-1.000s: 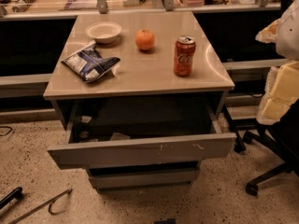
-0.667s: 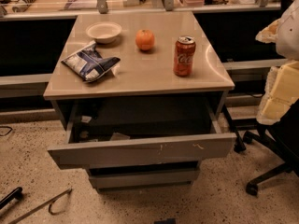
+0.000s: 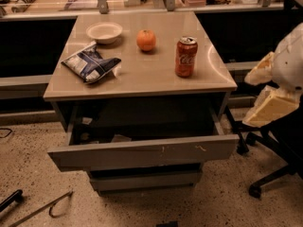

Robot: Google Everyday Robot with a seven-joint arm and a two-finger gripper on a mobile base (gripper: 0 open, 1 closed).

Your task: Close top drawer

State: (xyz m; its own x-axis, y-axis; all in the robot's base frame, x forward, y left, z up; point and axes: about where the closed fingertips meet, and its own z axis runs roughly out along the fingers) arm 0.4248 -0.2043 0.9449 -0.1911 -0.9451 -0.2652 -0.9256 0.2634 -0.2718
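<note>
Only your hand has moved since a second ago: your top drawer (image 3: 142, 154) stands pulled out under the surface (image 3: 142, 82), at 6 o'clock in the view, with small scraps in its dark inside and pale scratches right of centre on its front. On the surface, a chip bag (image 3: 90, 64) lies at 9 o'clock, a pale bowl (image 3: 104, 32) at 11, an orange (image 3: 146, 39) at 12 and a red cola can (image 3: 186, 56) at 2. Your hand (image 3: 271, 105) hangs at 3 o'clock in the view, apart from the drawer; it is partly open and closing.
</note>
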